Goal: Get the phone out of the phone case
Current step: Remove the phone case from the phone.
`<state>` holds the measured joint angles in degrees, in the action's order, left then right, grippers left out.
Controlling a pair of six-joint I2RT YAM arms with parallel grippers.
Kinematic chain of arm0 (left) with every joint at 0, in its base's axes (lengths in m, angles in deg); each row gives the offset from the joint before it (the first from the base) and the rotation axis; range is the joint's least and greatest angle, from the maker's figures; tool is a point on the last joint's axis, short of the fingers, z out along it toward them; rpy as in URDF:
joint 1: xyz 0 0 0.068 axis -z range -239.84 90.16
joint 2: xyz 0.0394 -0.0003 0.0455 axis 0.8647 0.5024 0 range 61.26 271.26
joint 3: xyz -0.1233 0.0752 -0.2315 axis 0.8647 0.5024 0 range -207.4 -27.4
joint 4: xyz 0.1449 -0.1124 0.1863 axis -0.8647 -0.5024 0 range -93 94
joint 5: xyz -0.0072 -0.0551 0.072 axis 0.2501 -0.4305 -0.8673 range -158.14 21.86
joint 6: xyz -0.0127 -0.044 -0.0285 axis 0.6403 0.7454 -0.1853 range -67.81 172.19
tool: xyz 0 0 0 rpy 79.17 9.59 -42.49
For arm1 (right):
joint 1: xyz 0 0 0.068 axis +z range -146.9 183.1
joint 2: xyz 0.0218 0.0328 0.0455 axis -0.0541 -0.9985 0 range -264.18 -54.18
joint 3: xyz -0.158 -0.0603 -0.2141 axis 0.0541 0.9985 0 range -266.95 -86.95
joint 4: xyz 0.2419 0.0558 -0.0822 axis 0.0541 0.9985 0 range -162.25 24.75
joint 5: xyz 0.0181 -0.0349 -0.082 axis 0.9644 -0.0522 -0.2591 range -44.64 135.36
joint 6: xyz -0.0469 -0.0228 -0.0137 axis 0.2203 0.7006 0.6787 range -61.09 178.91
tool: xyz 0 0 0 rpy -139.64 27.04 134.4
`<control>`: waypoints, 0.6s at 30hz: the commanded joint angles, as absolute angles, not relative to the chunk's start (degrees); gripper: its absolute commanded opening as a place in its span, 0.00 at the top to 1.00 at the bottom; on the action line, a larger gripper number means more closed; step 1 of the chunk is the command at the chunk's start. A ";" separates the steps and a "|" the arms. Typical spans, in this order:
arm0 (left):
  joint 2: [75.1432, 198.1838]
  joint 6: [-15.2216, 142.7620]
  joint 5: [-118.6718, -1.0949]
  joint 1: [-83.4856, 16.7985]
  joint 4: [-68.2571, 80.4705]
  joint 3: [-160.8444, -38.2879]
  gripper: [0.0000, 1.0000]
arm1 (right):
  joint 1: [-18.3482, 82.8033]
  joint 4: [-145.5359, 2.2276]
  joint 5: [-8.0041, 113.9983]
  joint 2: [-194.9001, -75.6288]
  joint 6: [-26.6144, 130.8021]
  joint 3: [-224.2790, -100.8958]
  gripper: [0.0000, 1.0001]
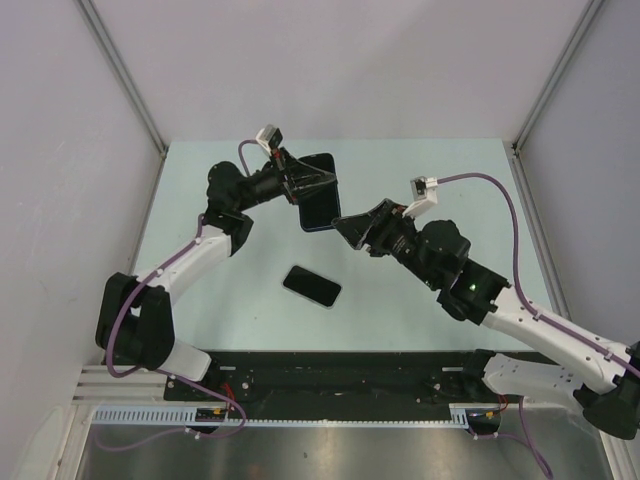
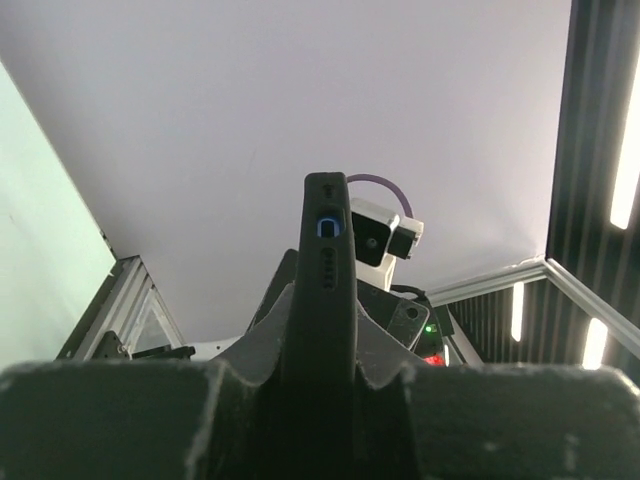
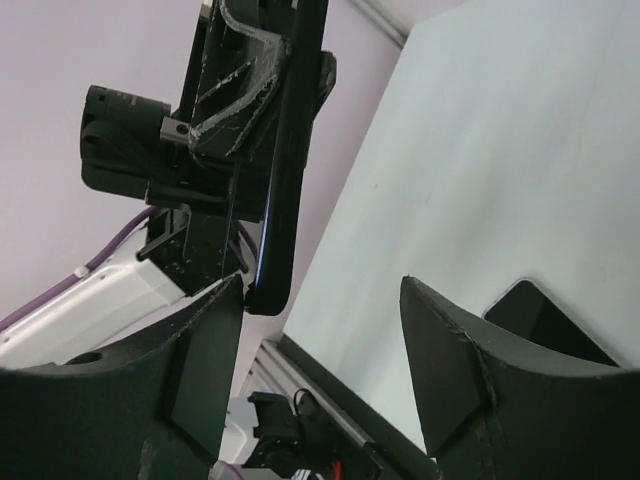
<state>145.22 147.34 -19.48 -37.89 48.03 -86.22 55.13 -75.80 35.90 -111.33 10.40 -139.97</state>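
My left gripper [image 1: 303, 186] is shut on a black phone case [image 1: 319, 195] with a thin blue rim and holds it up above the far middle of the table. In the left wrist view the case [image 2: 325, 270] stands edge-on between my fingers [image 2: 250, 350], side buttons showing. A black glossy phone [image 1: 312, 286] lies flat on the table, apart from the case. My right gripper [image 1: 346, 228] is open and empty, just right of the case's lower end. In the right wrist view the case's lower corner [image 3: 272, 270] sits by the left finger [image 3: 205, 350], and the phone's corner [image 3: 545, 322] shows behind the right finger.
The pale green table [image 1: 420, 180] is bounded by white walls with metal corner rails [image 1: 120, 75]. A black base rail [image 1: 340, 375] runs along the near edge between the arms.
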 commanded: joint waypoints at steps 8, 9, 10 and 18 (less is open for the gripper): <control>142.03 143.95 -19.98 -38.13 47.60 -90.15 1.00 | 57.94 -69.70 24.62 -108.24 13.91 -141.35 0.35; 142.03 143.95 -19.89 -38.13 47.60 -90.24 1.00 | 58.03 -69.27 24.35 -108.41 14.17 -141.53 0.35; 142.03 143.95 -19.98 -38.13 47.60 -90.24 1.00 | 58.21 -69.09 24.09 -108.50 14.26 -141.62 0.35; 142.55 143.86 -19.98 -38.05 47.42 -91.03 1.00 | 59.09 -67.24 21.89 -109.47 14.87 -142.85 0.35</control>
